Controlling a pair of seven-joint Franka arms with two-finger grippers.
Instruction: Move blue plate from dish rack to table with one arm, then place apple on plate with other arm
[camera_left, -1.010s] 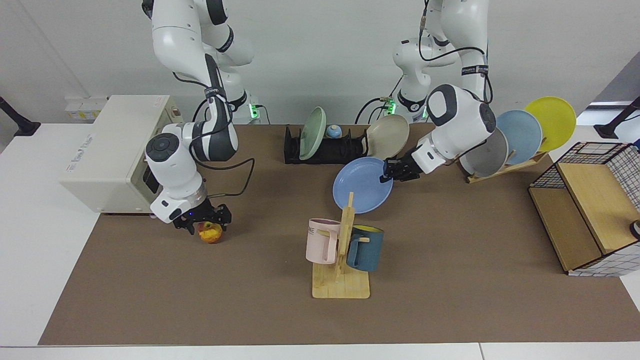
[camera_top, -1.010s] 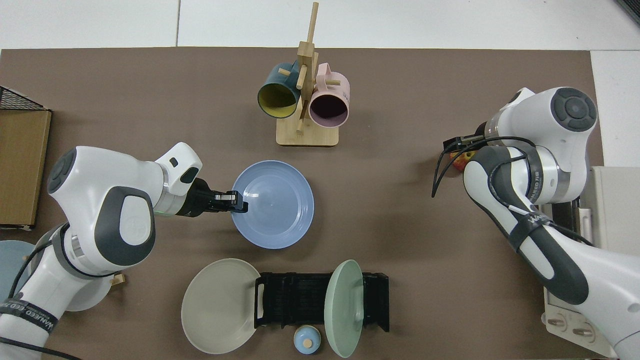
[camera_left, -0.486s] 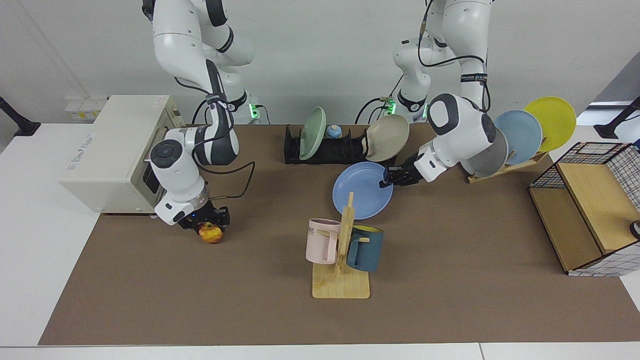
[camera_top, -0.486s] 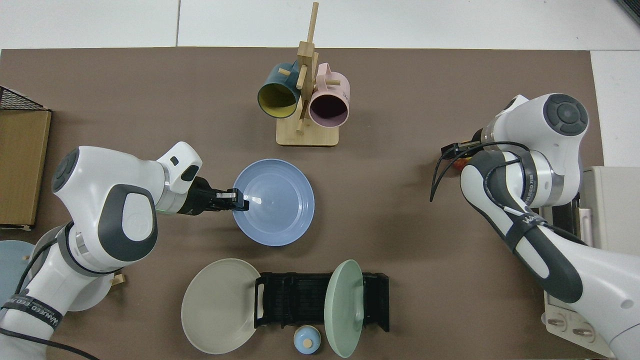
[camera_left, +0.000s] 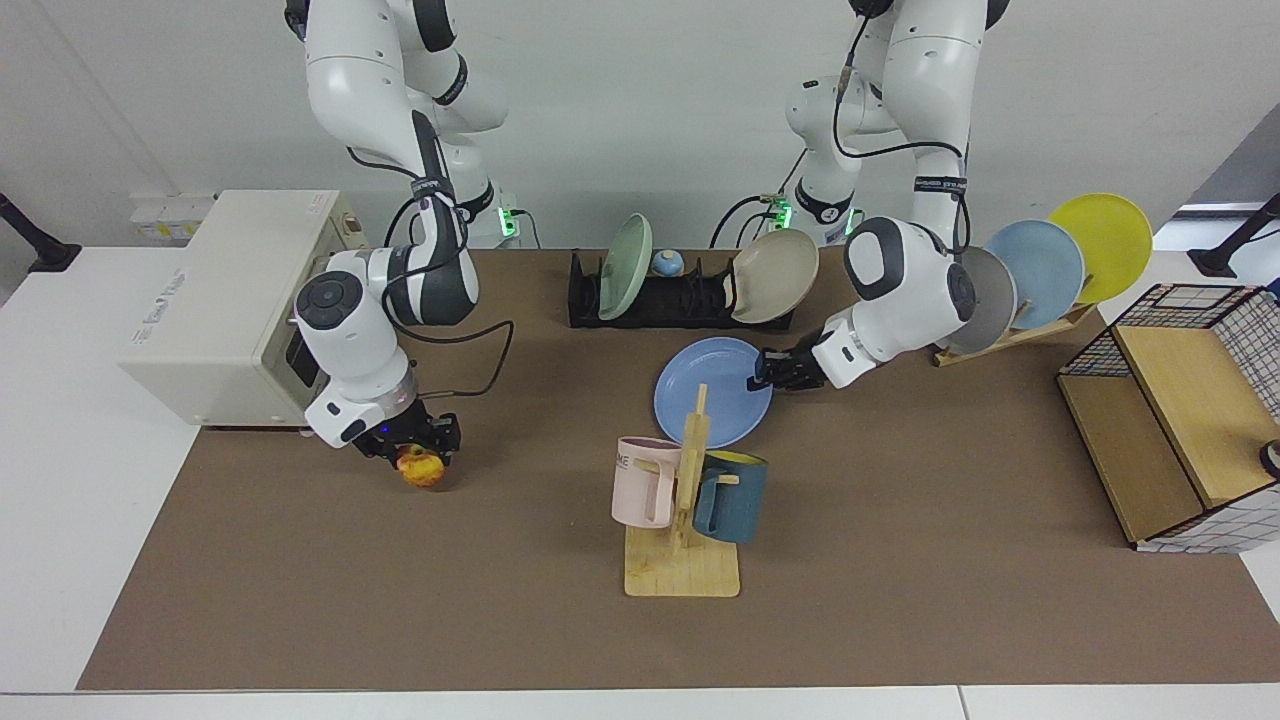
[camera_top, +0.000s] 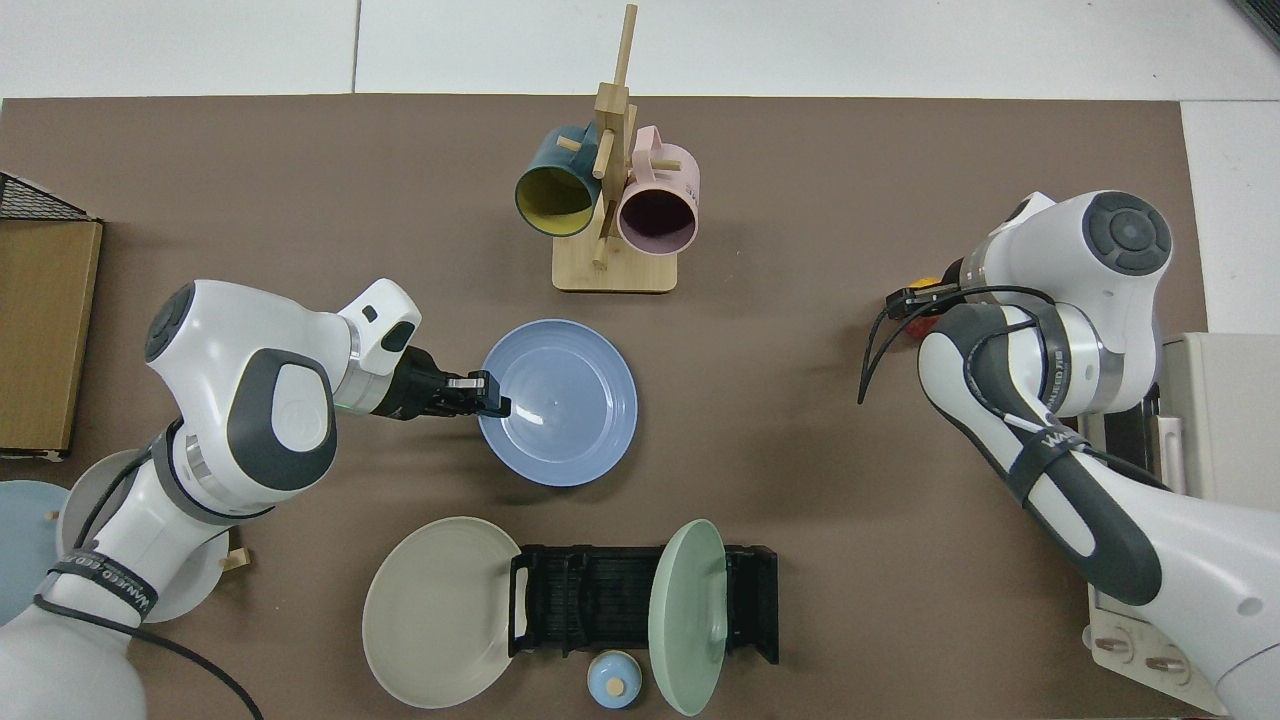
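The blue plate (camera_left: 705, 395) (camera_top: 565, 405) hangs almost flat just above the brown mat of the table (camera_left: 900, 560), in front of the black dish rack (camera_left: 668, 300) (camera_top: 600, 600). My left gripper (camera_left: 765, 376) (camera_top: 490, 396) is shut on the plate's rim, on the side away from the apple. The red-and-yellow apple (camera_left: 423, 468) (camera_top: 926, 285) rests on the mat beside the beige appliance. My right gripper (camera_left: 420, 448) (camera_top: 912, 300) sits low right over it. The right arm hides most of the apple in the top view.
A wooden mug stand (camera_left: 685, 540) with a pink and a dark blue mug stands just in front of the plate. The rack holds a green plate (camera_left: 625, 253); a beige plate (camera_left: 775, 275) leans at its end. A slanted wooden plate rack (camera_left: 1040, 270), a wire basket (camera_left: 1200, 400) and a beige appliance (camera_left: 220, 290) flank the mat.
My left gripper has carried the blue plate lower and a little toward the mug stand, and the plate now lies flatter. My right gripper stays at the apple, which has not moved.
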